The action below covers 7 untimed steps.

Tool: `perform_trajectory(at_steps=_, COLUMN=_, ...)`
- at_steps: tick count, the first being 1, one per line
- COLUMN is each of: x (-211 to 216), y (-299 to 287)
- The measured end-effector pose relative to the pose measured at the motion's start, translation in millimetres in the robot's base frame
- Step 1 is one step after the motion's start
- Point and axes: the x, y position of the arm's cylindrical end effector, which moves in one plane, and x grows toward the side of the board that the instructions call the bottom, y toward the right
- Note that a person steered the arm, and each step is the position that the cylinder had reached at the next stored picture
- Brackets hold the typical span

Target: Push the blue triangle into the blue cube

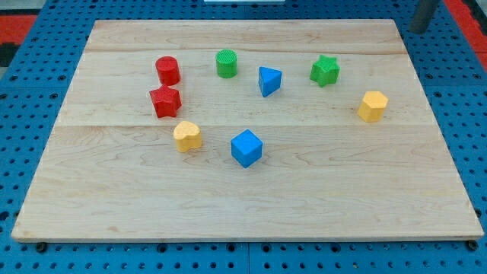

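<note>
Nearest the view's bottom sits the blue cube (246,148) on the wooden board (243,205), with a yellow block (187,136) of rounded shape to its left. Well above the cube, slightly toward the view's right, stands the blue triangle (269,81), apart from everything else. A green cylinder (226,63) lies to the triangle's left and a green star (325,71) to its right. Farther left, a red cylinder (167,70) sits just above a red star (165,101). Another yellow block (372,106) rests near the board's right side. At the view's top right corner a dark rod shows, off the board; my tip (419,29) hangs there, well apart from the blue triangle, up and to its right. It has no jaws to open or close.
</note>
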Motion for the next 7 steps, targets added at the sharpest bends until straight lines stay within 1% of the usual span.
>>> perform_trajectory(at_steps=1, x=36.5, y=-32.4)
perform_trajectory(at_steps=2, x=63.9, y=-71.8)
perform_trajectory(at_steps=3, x=82.2, y=-109.1)
perform_trajectory(at_steps=5, x=89.6, y=-202.4)
perform_trajectory(at_steps=7, x=90.6, y=-270.3)
